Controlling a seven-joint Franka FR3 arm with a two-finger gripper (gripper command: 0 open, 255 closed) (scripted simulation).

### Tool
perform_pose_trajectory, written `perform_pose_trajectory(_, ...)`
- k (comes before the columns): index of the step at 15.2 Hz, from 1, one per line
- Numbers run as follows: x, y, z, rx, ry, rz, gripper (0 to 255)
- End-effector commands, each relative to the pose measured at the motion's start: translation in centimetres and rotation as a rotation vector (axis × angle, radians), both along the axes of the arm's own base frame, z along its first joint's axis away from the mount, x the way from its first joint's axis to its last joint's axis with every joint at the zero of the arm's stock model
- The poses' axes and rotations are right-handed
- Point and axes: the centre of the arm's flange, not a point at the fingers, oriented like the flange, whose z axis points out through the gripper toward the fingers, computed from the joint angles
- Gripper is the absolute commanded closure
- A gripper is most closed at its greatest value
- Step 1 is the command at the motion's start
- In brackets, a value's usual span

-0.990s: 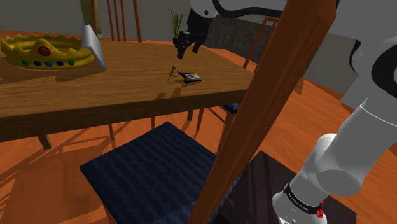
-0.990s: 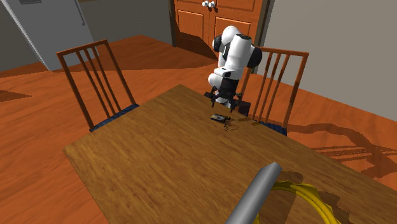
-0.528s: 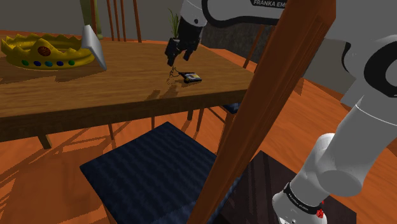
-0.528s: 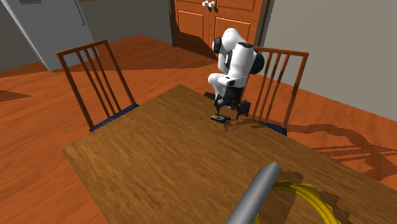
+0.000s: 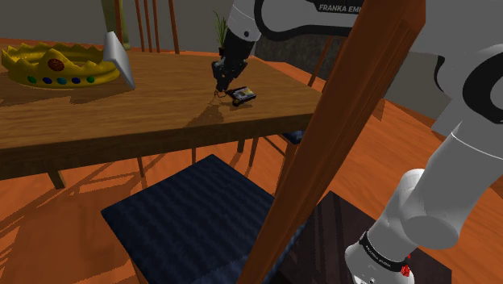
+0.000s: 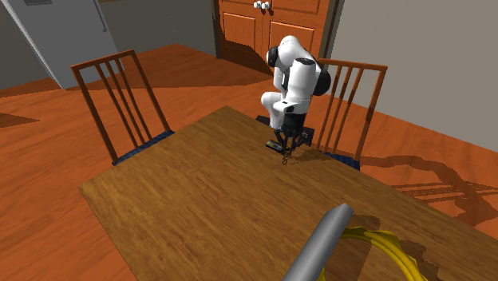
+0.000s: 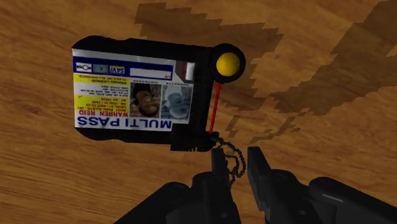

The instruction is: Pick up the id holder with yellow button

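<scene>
Home dining room: wooden table (image 6: 199,199), chairs (image 6: 120,96)

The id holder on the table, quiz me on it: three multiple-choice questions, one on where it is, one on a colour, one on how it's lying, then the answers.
1. Where is the id holder?
A. On a chair's blue seat
B. On the wooden table, near one edge
C. Inside the gold crown

2. What colour is its round button?
A. Red
B. Yellow
C. Green

3. How does the holder lie?
A. Flat, printed card facing up
B. Flat, card facing down
C. Standing on its edge

Answers:
1 B: both exterior views show it on the tabletop near the edge.
2 B: the wrist view shows a yellow disc.
3 A: the card's photo and lettering face the wrist camera.
</scene>
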Motion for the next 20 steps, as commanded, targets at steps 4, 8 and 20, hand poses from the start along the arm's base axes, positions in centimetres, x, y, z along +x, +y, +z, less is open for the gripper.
perform_pose_trajectory(4,-0.4,1.3,-0.7,-0.125,-0.029,0.046,255)
perform_pose_trajectory(8,-0.1,1.0,0.9,-0.126,-0.029,0.046,255)
perform_pose_trajectory(20,-0.1,1.0,7.2,-0.126,-0.029,0.046,255)
